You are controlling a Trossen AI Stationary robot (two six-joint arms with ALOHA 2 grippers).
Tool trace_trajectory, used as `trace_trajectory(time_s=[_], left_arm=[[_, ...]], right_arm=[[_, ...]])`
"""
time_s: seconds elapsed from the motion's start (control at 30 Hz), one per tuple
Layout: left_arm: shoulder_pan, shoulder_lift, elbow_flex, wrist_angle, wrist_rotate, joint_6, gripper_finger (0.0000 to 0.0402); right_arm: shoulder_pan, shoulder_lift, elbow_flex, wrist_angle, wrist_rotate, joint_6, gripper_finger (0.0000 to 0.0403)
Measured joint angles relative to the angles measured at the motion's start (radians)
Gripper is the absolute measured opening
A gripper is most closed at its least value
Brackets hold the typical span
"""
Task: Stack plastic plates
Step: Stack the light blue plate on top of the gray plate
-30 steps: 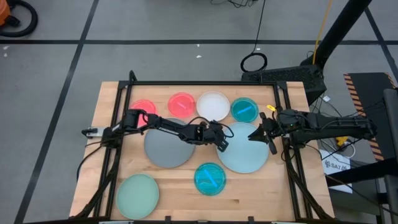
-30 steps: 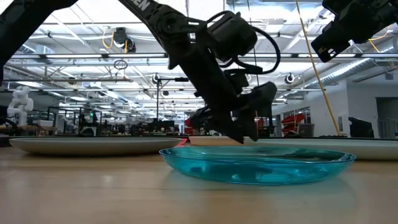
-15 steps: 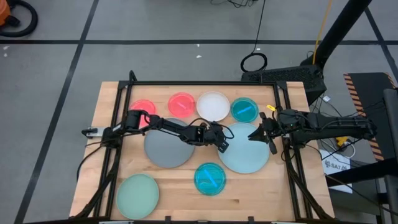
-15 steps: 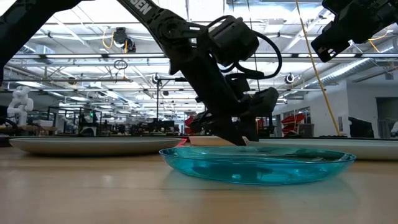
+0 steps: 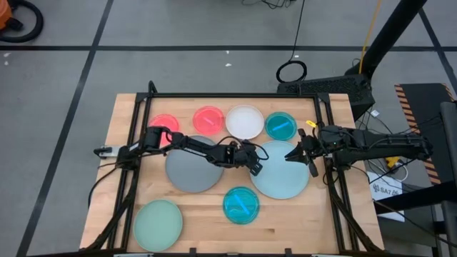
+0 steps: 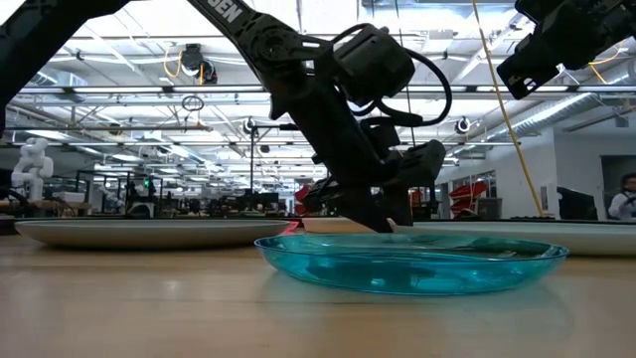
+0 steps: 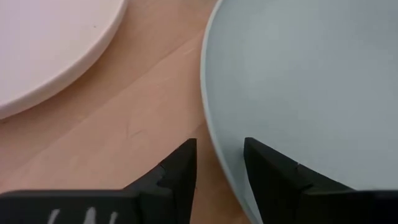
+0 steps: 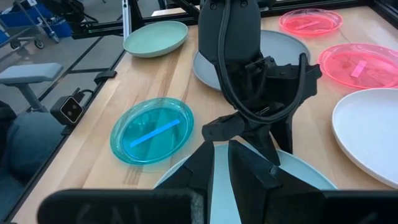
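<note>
Eight plates lie flat on the wooden table: two pink-red (image 5: 164, 125) (image 5: 208, 119), a white one (image 5: 245, 121) and a teal one (image 5: 280, 126) along the far edge. A large grey one (image 5: 191, 171), a large pale blue one (image 5: 284, 177), a second teal one (image 5: 240, 205) and a pale green one (image 5: 158, 223) lie nearer. My left gripper (image 5: 253, 164) (image 7: 219, 165) is open and low at the pale blue plate's left rim (image 7: 214, 134), one finger over the wood, one over the plate. My right gripper (image 5: 289, 155) is nearly shut and hovers above that plate's right half. My left gripper straddles the pale blue plate's left rim (image 7: 219, 149), slanting down from the table's left. One finger (image 7: 180, 165) is outside the rim and one (image 7: 270, 171) is over the plate. Whether either finger touches the plate, I cannot tell. The plate lies flat on the table.
A black frame (image 5: 235, 95) runs along the table's far edge and down both sides. The white plate (image 7: 50, 50) lies close to the pale blue one, with a strip of bare wood (image 7: 149, 93) between them. The near teal plate (image 6: 412, 261) sits in front of the left gripper (image 6: 383, 221).
My left gripper has sunk a little toward the pale blue plate's left rim, then held still. No plate has moved.
</note>
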Motion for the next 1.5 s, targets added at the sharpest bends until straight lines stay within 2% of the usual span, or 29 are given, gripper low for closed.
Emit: trace_trajectory(time_s=[0.37,0.7,1.5], left_arm=[[0.000,0.000,0.000,0.007,-0.004,-0.025,0.0055],[0.000,0.000,0.000,0.013,-0.038,-0.064,0.0012],[0.000,-0.027,-0.002,0.034,-0.056,-0.027,0.0008]], right_arm=[[0.000,0.000,0.000,0.000,0.000,-0.007,0.0043],[0.000,0.000,0.000,0.000,0.000,-0.007,0.0043],[0.000,0.000,0.000,-0.001,0.000,-0.007,0.0043]])
